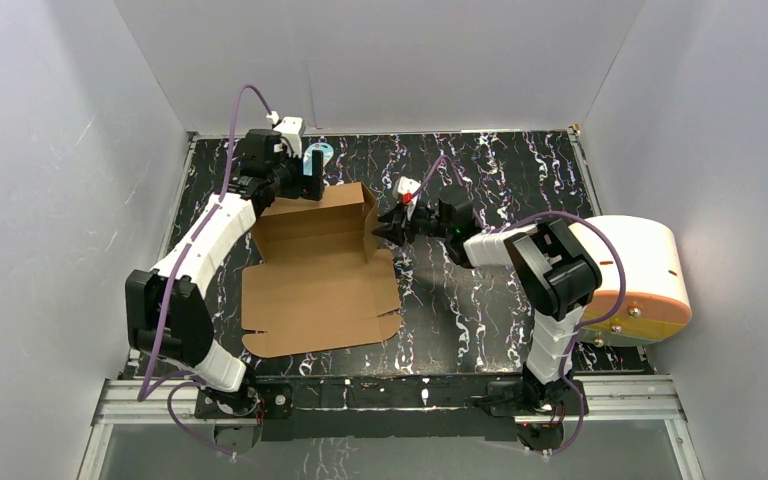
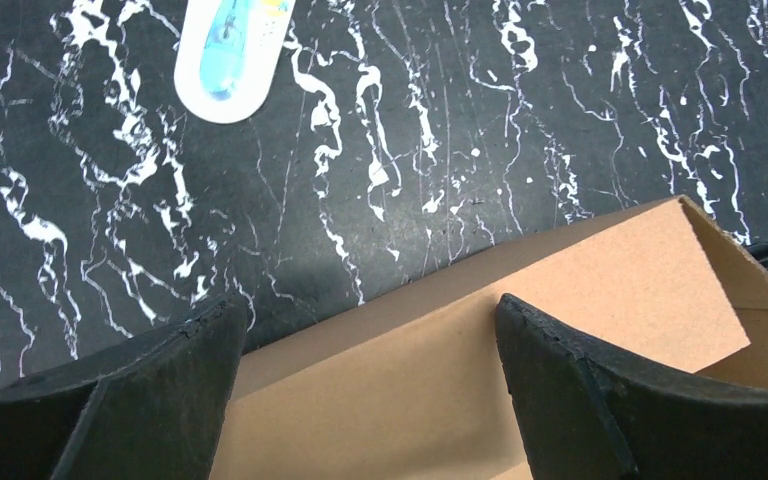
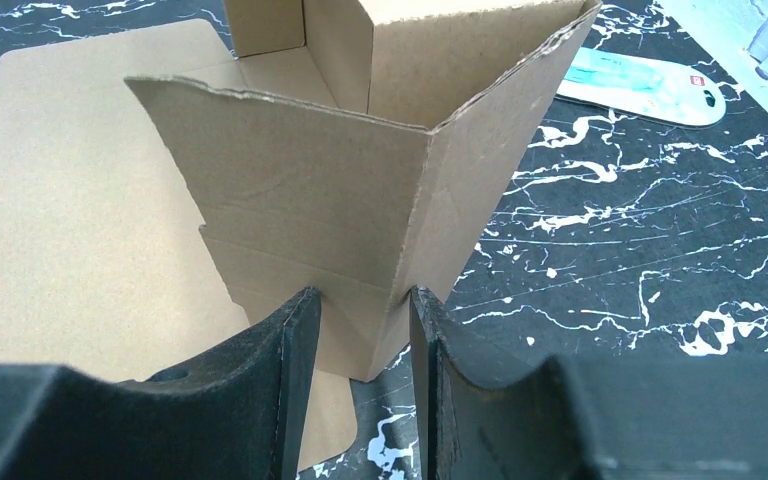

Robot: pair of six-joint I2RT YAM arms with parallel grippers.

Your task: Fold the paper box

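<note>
Paper box point(image 1: 320, 275): brown corrugated sheet, left of centre on marbled tabletop point(image 1: 500, 170). Base flat; 12 o'clock wall and 3 o'clock side flap raised.
Left jaws: wide apart over the 12 o'clock wall; contact cannot be told.
Right jaws: narrow, pinching the 3 o'clock flap's folded corner.
White-and-blue oval item point(image 2: 228, 55): on tabletop, 12 o'clock of box.
Cream cylinder point(image 1: 640, 270): 3 o'clock edge.

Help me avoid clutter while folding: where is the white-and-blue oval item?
In the top view the oval item lies far back, left of centre, just beyond the left gripper and the raised wall of the paper box.
</note>
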